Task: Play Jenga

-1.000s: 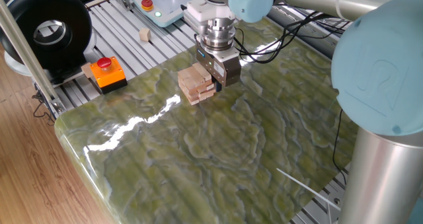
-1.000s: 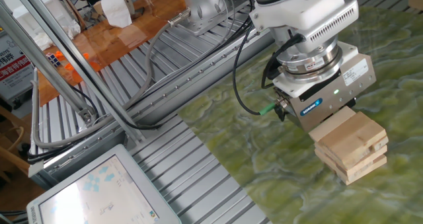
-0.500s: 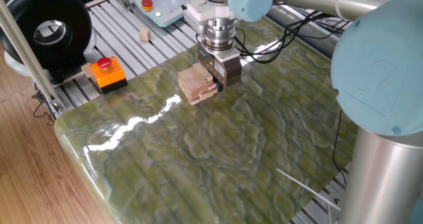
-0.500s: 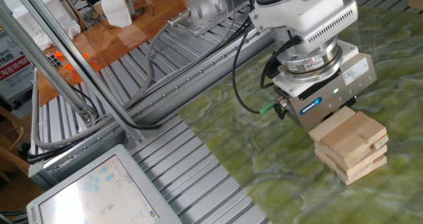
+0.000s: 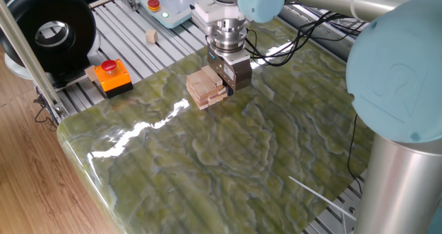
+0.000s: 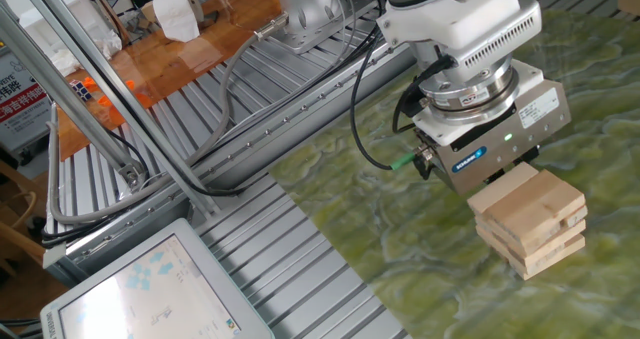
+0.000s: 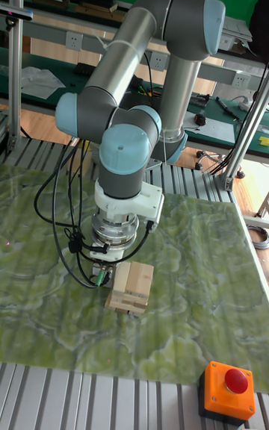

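Observation:
The Jenga stack [image 5: 206, 88] is a low pile of pale wooden bars in crosswise layers on the green marbled table [image 5: 228, 158]. It also shows in the other fixed view as the stack [image 6: 530, 219], and in the tall view as the stack [image 7: 131, 288]. My gripper [image 5: 226, 82] hangs straight down against the stack's far side, its silver body [image 6: 490, 139] touching the top layers. The bars and the gripper body hide most of its fingers in every view, the tall view's gripper [image 7: 112, 273] included, so I cannot read the jaws.
An orange box with a red button [image 5: 110, 76] sits at the table's left edge. A small wooden cube [image 5: 150, 36] lies on the metal slats beyond it. A black reel [image 5: 48, 30] stands at far left. A white tablet [image 6: 140, 289] lies on the slats.

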`<state>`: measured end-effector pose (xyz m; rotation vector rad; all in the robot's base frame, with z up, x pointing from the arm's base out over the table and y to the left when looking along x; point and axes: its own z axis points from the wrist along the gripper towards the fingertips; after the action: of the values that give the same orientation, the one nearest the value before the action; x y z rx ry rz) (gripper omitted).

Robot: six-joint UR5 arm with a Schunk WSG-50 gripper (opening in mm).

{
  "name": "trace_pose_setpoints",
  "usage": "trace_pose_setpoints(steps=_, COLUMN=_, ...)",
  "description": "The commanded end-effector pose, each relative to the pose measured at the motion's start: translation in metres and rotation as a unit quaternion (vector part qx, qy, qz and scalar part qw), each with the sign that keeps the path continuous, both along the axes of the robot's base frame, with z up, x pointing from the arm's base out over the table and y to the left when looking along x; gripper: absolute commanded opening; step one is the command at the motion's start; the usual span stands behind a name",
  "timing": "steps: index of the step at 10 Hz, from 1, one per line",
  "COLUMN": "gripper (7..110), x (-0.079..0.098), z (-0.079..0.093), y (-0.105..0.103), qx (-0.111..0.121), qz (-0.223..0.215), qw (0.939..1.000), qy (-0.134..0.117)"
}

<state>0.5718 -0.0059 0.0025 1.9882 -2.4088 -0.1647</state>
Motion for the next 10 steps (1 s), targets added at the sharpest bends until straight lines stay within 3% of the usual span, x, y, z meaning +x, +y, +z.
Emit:
trace_pose_setpoints(steps=1, gripper=7, x=0.010, z=0.002, y=0.004, qx=0.009, qz=0.001, qw=0.9998, qy=-0.019)
trace_pose_setpoints(steps=10, gripper=7, x=-0.001, z=0.002, y=0.003, qx=0.008, qz=0.008, qw=0.9999, qy=0.002)
